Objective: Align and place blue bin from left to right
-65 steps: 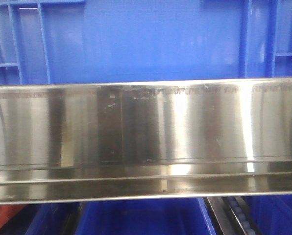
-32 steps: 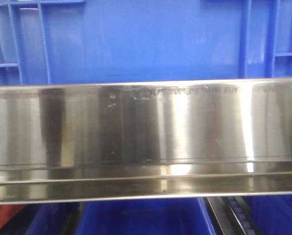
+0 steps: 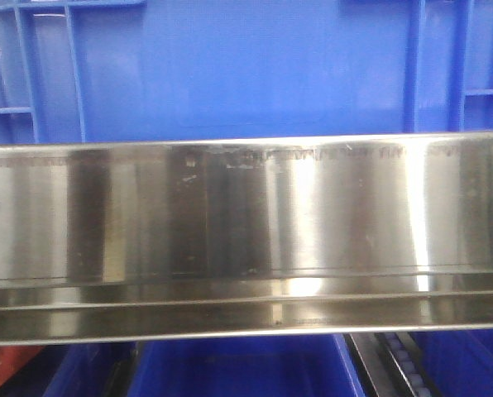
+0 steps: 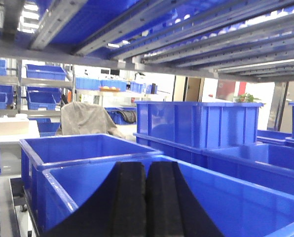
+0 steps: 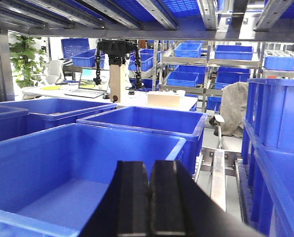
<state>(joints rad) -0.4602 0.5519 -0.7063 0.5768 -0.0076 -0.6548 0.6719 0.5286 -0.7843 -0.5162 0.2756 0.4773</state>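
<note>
While the large bright-blue rectangular plastic bin (image 3: pixel 246 66) fills the 12 o'clock part of the front view, a shiny steel shelf rail (image 3: pixel 246 240) crosses just below it. The left gripper (image 4: pixel 146 197) has its black fingers pressed together above an open blue tub (image 4: pixel 226 202). The right gripper (image 5: pixel 149 202) also has its fingers together, over another open blue tub (image 5: pixel 63 173).

The blue bin (image 3: pixel 246 66) in the upper half of the front view is bright, even blue. Below it runs a silvery brushed-metal rail (image 3: pixel 246 240) streaked with dark and pale reflections. In both wrist views, the left gripper (image 4: pixel 146 197) and right gripper (image 5: pixel 149 202) are matte black, amid more blue tubs (image 5: pixel 63 168).
</note>
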